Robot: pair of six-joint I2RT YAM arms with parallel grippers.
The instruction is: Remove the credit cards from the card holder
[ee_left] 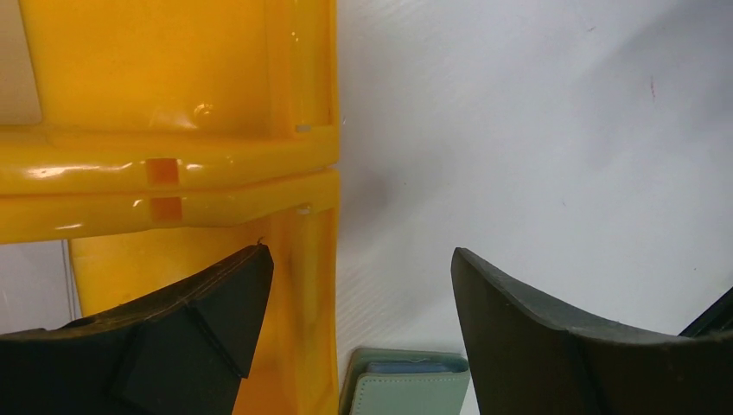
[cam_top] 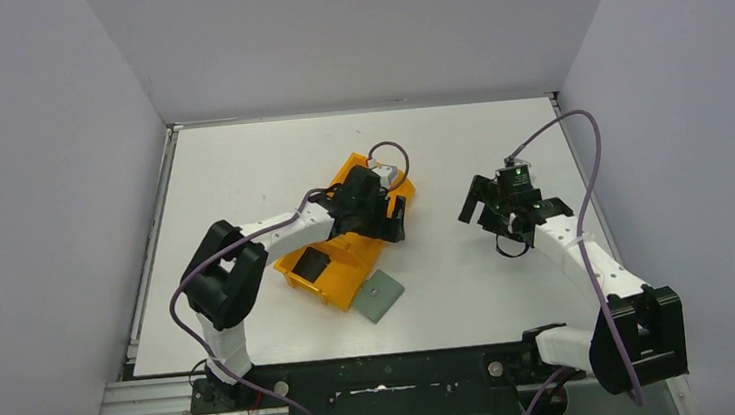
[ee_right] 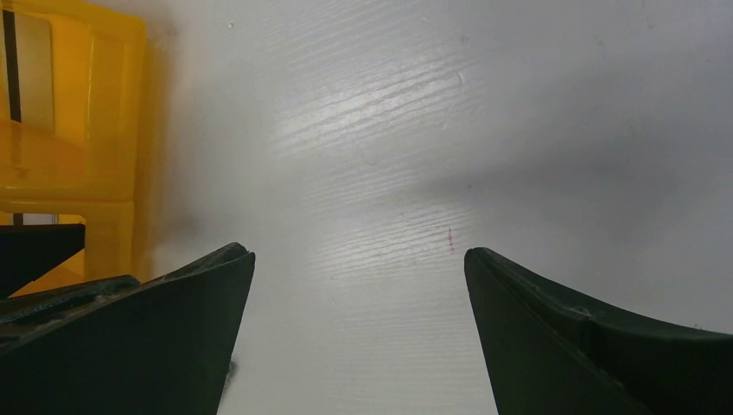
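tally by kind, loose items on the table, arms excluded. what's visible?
Orange plastic three-compartment tray: 1
Grey-green flat folding wallet: 1
Black thin rectangular card: 1
Pale grey thin card: 1
Total: 4 in view. Part of the tray is covered from above, so more cards may be hidden.

The tray (cam_top: 341, 275) is orange, one card (cam_top: 312, 264) black, the card holder (cam_top: 379, 296) grey-green, the table (cam_top: 471, 289) white.
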